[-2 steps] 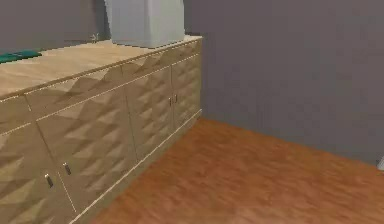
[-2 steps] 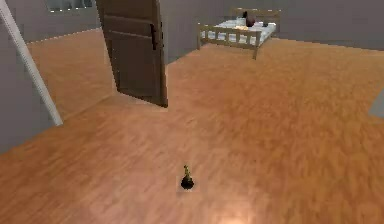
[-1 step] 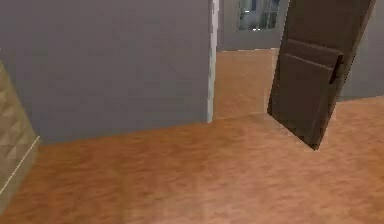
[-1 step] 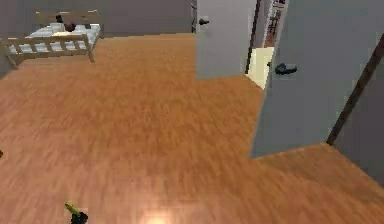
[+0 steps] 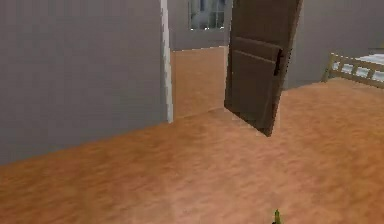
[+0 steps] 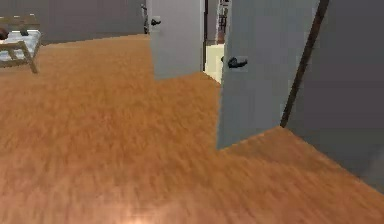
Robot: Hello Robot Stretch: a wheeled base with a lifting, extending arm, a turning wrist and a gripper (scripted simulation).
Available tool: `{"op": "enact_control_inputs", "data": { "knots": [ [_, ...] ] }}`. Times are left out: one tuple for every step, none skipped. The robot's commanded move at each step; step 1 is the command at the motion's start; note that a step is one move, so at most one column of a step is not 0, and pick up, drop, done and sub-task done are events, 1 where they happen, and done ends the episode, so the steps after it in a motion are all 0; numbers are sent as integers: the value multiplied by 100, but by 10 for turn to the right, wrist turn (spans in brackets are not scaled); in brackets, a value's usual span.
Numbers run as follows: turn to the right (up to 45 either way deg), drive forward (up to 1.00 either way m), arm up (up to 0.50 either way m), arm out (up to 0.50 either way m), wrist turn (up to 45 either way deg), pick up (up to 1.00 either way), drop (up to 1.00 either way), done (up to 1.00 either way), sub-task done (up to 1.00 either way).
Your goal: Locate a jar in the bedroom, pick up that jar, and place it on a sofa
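Observation:
A dark brown door [image 5: 258, 60] stands ajar ahead in the forward view, beside a doorway with a white frame edge [image 5: 166, 62]. Through that doorway, wooden floor leads to a far window [image 5: 208, 14]. A light wooden bed frame [image 5: 355, 68] shows at the forward view's right edge. The same kind of bed frame [image 6: 20, 48] sits at the arm side view's upper left.
A grey wall [image 5: 80, 70] fills the forward view's left. In the arm side view, two grey doors [image 6: 258, 70] [image 6: 177, 38] with dark handles stand ajar, a lit gap between them. A grey wall [image 6: 350, 90] is at the right. Wooden floor [image 6: 110, 140] lies wide between.

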Motion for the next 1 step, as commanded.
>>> {"op": "enact_control_inputs", "data": {
  "knots": [
    [0,100,0,0,0,0,0,0,0]
  ]
}}
